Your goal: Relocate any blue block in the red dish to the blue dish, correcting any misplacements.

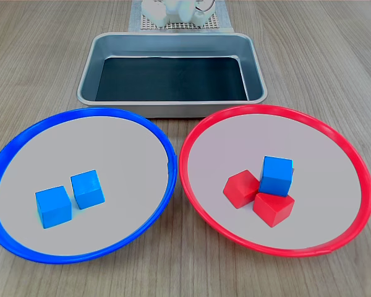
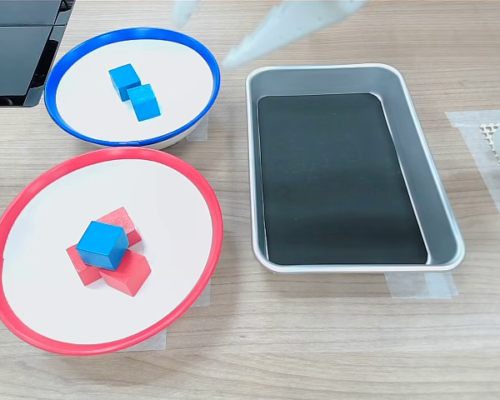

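Note:
One blue block (image 1: 276, 175) (image 2: 101, 242) rests on top of red cubes (image 1: 241, 189) (image 2: 129, 273) inside the red dish (image 1: 272, 110) (image 2: 108, 156). The blue dish (image 1: 80, 114) (image 2: 133, 35) holds two more blue blocks side by side (image 1: 53, 207) (image 2: 143, 102). My gripper (image 2: 201, 43) shows only in the second exterior view, as blurred pale fingers (image 2: 275, 29) at the top edge. It hangs over the gap between the blue dish and the tray, jaws apart, holding nothing.
A rectangular metal tray (image 1: 173, 38) (image 2: 333, 71) with a dark bottom lies beyond the dishes in the first exterior view. The arm's white base (image 1: 173, 11) stands on a mesh mat behind it. A black object (image 2: 17, 50) sits at the second exterior view's top left.

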Action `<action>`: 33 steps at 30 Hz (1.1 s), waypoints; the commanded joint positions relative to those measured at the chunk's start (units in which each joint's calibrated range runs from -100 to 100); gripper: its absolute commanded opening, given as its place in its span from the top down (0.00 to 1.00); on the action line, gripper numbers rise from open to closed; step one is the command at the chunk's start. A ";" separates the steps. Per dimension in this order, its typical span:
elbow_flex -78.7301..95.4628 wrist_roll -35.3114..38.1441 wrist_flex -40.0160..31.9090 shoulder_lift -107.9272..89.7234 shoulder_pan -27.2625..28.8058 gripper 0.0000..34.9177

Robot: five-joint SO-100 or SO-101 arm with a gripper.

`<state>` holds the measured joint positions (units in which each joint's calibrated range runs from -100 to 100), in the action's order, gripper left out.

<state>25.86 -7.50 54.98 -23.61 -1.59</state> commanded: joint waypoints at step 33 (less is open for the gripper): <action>-40.38 -9.23 7.63 39.61 -9.47 0.55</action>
<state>-10.44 -15.80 61.09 15.09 -9.56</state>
